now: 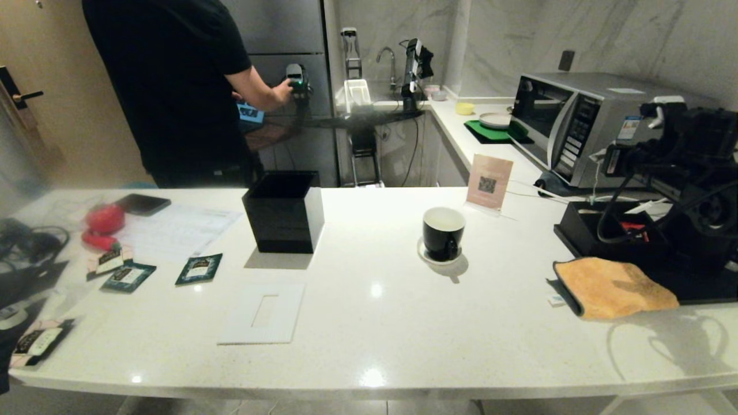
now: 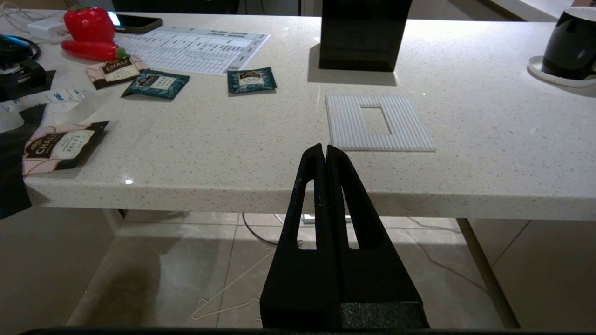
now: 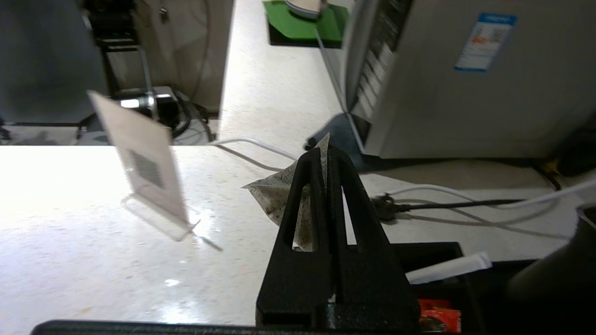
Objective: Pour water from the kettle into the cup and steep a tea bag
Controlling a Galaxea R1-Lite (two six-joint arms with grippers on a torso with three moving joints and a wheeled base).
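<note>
The cup (image 1: pixel 443 233), a glossy black mug with a white inside, stands on its white saucer (image 1: pixel 424 253) mid-table; it also shows at the edge of the left wrist view, the cup (image 2: pixel 570 46). My right gripper (image 3: pixel 326 156) is shut on a speckled tea bag (image 3: pixel 272 195) and holds it above the table's right part, over a black tray (image 3: pixel 437 256). The right arm (image 1: pixel 692 150) hangs well to the right of the cup. My left gripper (image 2: pixel 325 150) is shut and empty, parked low before the table's front edge. The kettle is hidden.
A black square box (image 1: pixel 283 213) stands left of the cup, a white ribbed plate (image 1: pixel 262 314) in front of it. Tea sachets (image 1: pixel 199 268) lie at the left. A QR sign (image 1: pixel 488 182), microwave (image 1: pixel 576 124) and orange cloth (image 1: pixel 614 286) crowd the right. A person (image 1: pixel 173 86) stands behind.
</note>
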